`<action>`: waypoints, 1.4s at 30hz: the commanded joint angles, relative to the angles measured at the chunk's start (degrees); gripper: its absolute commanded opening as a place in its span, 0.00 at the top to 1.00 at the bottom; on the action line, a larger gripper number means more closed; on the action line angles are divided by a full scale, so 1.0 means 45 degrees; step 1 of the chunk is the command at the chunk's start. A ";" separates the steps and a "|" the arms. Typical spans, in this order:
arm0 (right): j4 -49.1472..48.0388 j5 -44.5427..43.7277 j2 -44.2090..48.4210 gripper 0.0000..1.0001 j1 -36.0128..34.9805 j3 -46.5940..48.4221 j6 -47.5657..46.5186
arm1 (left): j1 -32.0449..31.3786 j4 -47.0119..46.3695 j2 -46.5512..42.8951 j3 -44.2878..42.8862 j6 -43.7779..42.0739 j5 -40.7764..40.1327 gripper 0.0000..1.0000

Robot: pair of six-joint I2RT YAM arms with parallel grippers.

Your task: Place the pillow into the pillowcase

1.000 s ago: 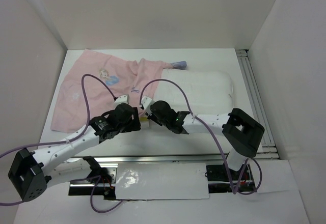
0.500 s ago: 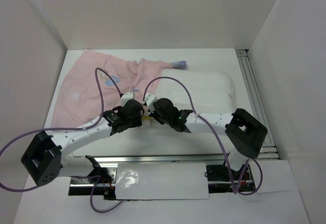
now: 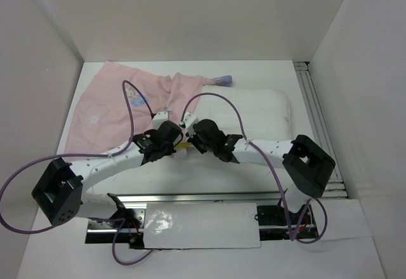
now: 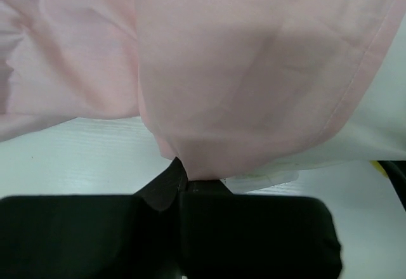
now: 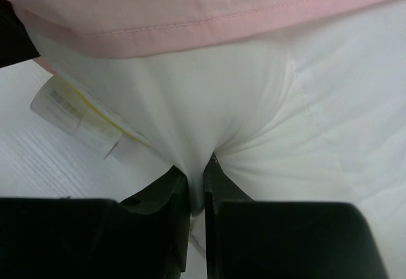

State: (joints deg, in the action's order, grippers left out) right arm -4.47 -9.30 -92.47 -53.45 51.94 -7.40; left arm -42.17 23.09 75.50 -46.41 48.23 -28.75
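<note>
The pink pillowcase (image 3: 108,111) lies spread at the back left of the table, with its right part draped over the left end of the white pillow (image 3: 257,111). My left gripper (image 3: 169,125) is at the pillowcase's near edge. In the left wrist view this gripper (image 4: 184,176) is shut on a fold of the pink pillowcase (image 4: 254,70), and the pillow (image 4: 387,101) shows at the right. My right gripper (image 3: 190,133) sits just beside it. In the right wrist view it (image 5: 196,190) pinches a bunch of the pillow (image 5: 266,101) under the pillowcase hem (image 5: 190,12).
A paper care label (image 5: 70,111) with a yellow strip hangs from the pillow's corner. White walls close in the table on three sides. Metal rails (image 3: 312,111) run along the right edge. A rail and a plastic sheet (image 3: 196,225) lie between the arm bases.
My left gripper has moved right and forward to the pillowcase's edge beside the right gripper and closed on the pink fabric. The right gripper keeps hold of the pillow.
</note>
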 commanded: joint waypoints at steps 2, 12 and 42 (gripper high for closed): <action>-0.1368 0.0035 0.0393 1.00 0.0158 0.0291 0.1037 | -0.0178 -0.0443 -0.0742 -0.0078 0.0025 -0.0233 1.00; -0.2091 -0.1156 -0.0526 1.00 0.0276 0.2870 0.3869 | -0.2110 -0.1225 -0.2695 0.0060 -0.1067 0.1390 1.00; 0.0949 -0.2149 0.1972 0.07 0.1291 0.0117 0.8011 | -0.3460 0.0960 -0.2423 -0.2340 -0.0522 0.0982 0.47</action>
State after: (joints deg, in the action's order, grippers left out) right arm -12.95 -10.63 -85.84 -48.64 49.67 29.06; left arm -57.49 26.20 64.27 -52.97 45.06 -20.95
